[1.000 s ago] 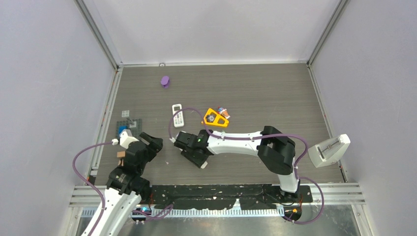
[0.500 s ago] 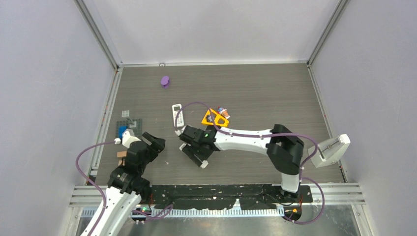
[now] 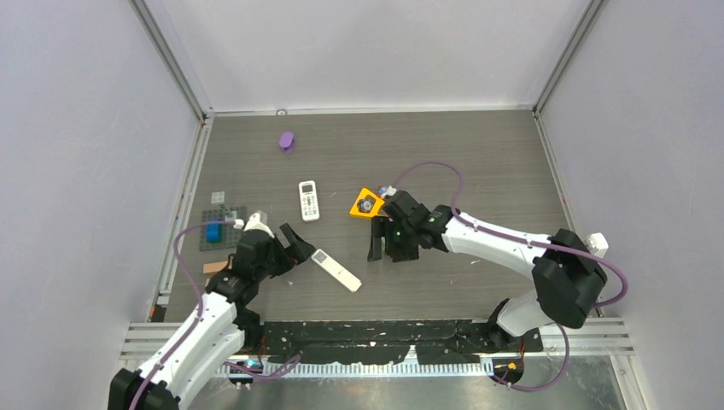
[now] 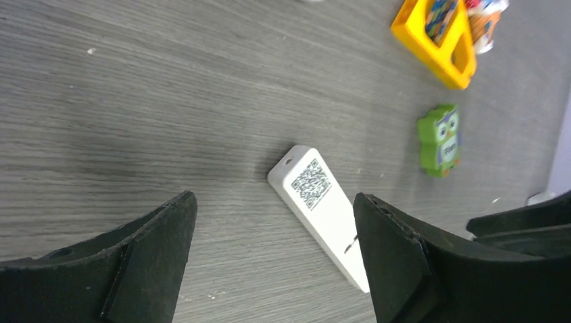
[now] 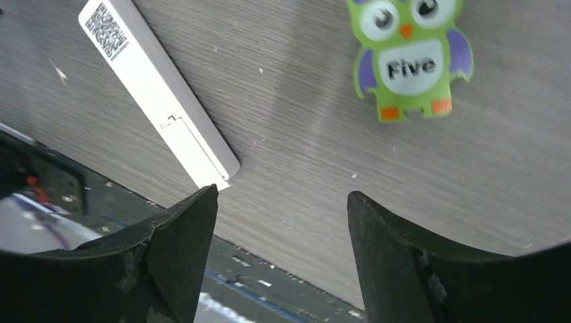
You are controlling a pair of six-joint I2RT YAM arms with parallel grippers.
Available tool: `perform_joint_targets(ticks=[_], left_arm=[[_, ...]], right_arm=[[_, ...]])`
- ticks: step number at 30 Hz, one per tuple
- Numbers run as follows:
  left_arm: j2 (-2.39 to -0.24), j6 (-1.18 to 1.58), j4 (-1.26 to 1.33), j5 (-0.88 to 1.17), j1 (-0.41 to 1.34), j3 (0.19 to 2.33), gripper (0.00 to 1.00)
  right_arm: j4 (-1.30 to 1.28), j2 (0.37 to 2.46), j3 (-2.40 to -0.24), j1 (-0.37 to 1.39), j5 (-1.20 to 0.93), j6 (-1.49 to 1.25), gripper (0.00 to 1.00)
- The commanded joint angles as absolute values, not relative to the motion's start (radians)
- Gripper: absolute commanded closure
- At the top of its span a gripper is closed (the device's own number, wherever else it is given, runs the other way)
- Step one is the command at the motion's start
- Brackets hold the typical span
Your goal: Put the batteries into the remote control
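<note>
A slim white remote (image 3: 335, 269) lay face down on the grey counter (image 3: 478, 154), low and left of centre in the overhead view. Its back showed a printed square code at one end and a battery door towards the other. It looked light, rigid and smooth, likely to skid if nudged. A hold across its narrow sides near the middle would probably suit, leaving the door free.

The batteries (image 4: 485, 19) showed as small blue-and-orange cylinders at the upper right of the left wrist view, inside a yellow triangular holder (image 4: 427, 54). How many there were could not be told. Tiny, hard and round, they would likely roll and want a pinch across the barrel.

The left end effector (image 4: 273, 202) hung near the remote's coded end, fingers spread, holding nothing. The right end effector (image 5: 281, 195) was spread and empty too, with a green owl block (image 5: 409, 57) on the counter beyond it. A second remote (image 3: 308, 200), buttons up, lay higher in the overhead view.
</note>
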State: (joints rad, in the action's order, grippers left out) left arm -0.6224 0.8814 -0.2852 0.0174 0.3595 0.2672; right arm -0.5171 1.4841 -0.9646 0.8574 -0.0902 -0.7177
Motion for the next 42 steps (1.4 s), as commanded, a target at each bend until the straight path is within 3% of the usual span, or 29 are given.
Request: perform_joint_targets(ticks=[1,5,9,29,42], left_arm=[[-0.703,0.773,-0.149,0.081,0.354,0.297,0.13],[-0.764,0.755,-0.094,0.091,0.354,0.283,0.13],[-0.841,0.747,-0.026,0.123,0.354,0.273,0.13],[-0.945,0.731,0.055,0.067,0.354,0.248,0.14],[-0.888,0.695,0.146,0.077,0.354,0.209,0.14]], right_arm=[[-0.326,1.397,-0.883,0.878,-0.187,-1.048,0.32],[-0.318,1.421,-0.870,0.936,-0.174,-1.160,0.45],[-0.321,1.461,-0.886,0.975,-0.160,-1.220,0.47],[-0.330,1.621,-0.865,1.022,-0.187,-1.419,0.49],[-0.315,1.632,-0.835,1.017,-0.153,-1.489,0.42]])
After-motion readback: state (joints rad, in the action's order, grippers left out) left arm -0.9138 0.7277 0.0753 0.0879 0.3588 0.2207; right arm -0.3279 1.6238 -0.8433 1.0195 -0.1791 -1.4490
